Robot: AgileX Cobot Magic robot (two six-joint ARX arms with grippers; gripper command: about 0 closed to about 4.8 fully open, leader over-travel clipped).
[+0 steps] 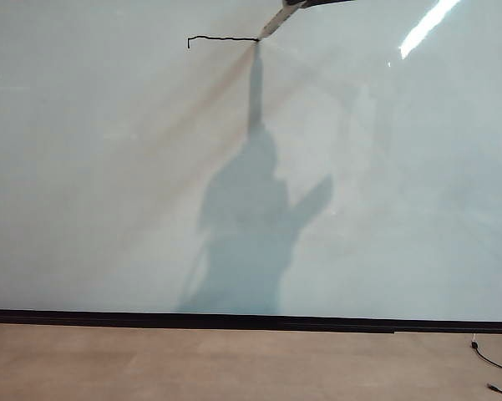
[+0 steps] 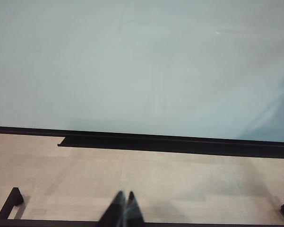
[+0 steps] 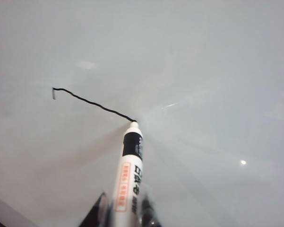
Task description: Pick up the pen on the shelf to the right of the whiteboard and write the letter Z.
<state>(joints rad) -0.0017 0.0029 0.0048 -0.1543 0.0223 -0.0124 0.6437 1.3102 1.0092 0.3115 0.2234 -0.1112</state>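
Whiteboard [image 1: 109,184], glossy grey-white; black stroke [image 1: 221,38] of an unfinished Z at 12 o'clock.
Right gripper [image 3: 125,210] clamped on pen [image 3: 129,165], tip touching the stroke's right end. Left gripper [image 2: 124,208], jaws together and empty, low over floor [image 2: 179,184].

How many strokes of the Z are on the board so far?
1: the top bar of the letter Z on the whiteboard, ending at the pen in the right gripper.
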